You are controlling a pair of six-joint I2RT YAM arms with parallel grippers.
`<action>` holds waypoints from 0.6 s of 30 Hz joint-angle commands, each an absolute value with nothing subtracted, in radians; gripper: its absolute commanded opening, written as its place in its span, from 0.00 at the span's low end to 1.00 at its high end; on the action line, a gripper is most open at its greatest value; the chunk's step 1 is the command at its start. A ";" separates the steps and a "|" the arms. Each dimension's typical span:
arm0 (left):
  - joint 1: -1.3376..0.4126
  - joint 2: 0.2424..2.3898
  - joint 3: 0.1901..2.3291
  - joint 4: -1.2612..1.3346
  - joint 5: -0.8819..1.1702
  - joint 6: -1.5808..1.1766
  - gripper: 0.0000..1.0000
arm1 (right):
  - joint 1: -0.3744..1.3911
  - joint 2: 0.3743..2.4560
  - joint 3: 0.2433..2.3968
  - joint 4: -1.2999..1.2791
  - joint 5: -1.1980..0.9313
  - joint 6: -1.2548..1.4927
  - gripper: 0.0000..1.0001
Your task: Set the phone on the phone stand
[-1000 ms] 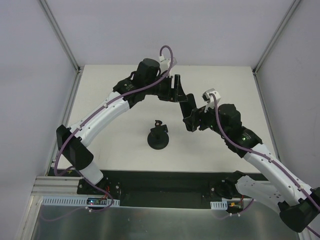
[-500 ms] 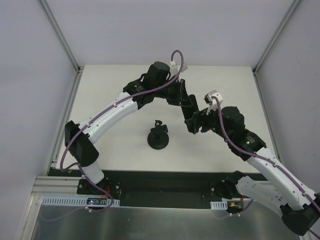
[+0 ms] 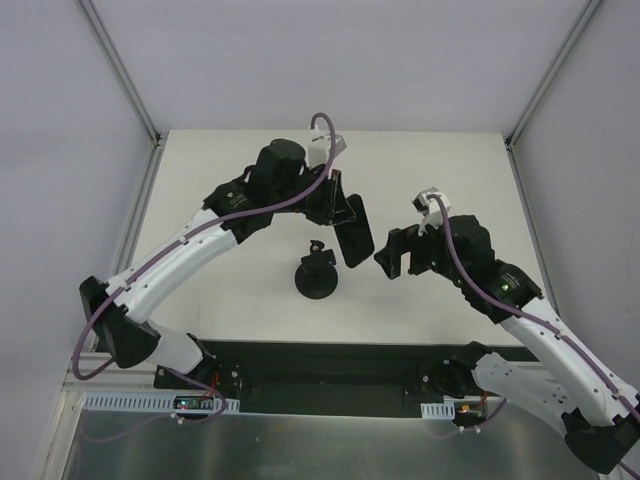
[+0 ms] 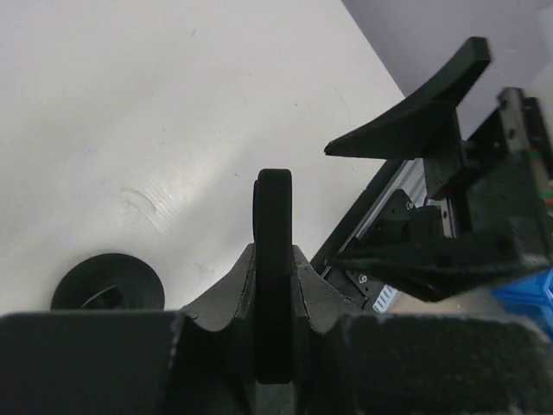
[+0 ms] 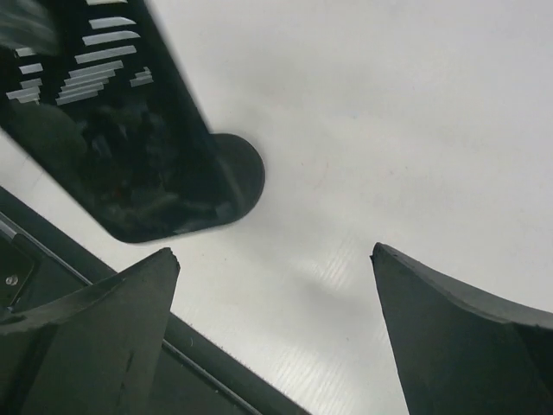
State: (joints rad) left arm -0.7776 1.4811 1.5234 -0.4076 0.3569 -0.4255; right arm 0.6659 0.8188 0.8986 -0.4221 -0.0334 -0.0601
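The phone (image 3: 353, 232), a flat black slab, hangs tilted above the table just right of the phone stand (image 3: 317, 276). My left gripper (image 3: 334, 207) is shut on the phone's far end. In the left wrist view the phone (image 4: 274, 225) stands edge-on between the fingers, and the stand's disc base (image 4: 108, 282) lies lower left. My right gripper (image 3: 392, 254) is open and empty, a short way right of the phone. Its wrist view shows the glossy phone (image 5: 112, 130) at upper left, with the stand's base (image 5: 246, 173) behind it.
A black rail (image 3: 330, 362) carrying both arm bases runs along the table's near edge. Metal frame posts (image 3: 120, 70) rise at the back corners. The right gripper's fingers (image 4: 415, 121) show in the left wrist view, close to the phone's right.
The left gripper shut on the phone and carried it left, beside the stand. The right gripper opened, let the phone go and drew back to the right.
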 commanded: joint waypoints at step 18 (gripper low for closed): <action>-0.704 1.132 1.361 -0.347 -0.087 -0.282 0.00 | 0.738 0.917 0.884 -0.492 -0.051 0.353 0.96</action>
State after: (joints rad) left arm -0.7361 1.1702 1.3933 -0.4053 0.0040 -0.2913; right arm 0.6937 0.9424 0.9020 -0.5781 -0.0002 0.2947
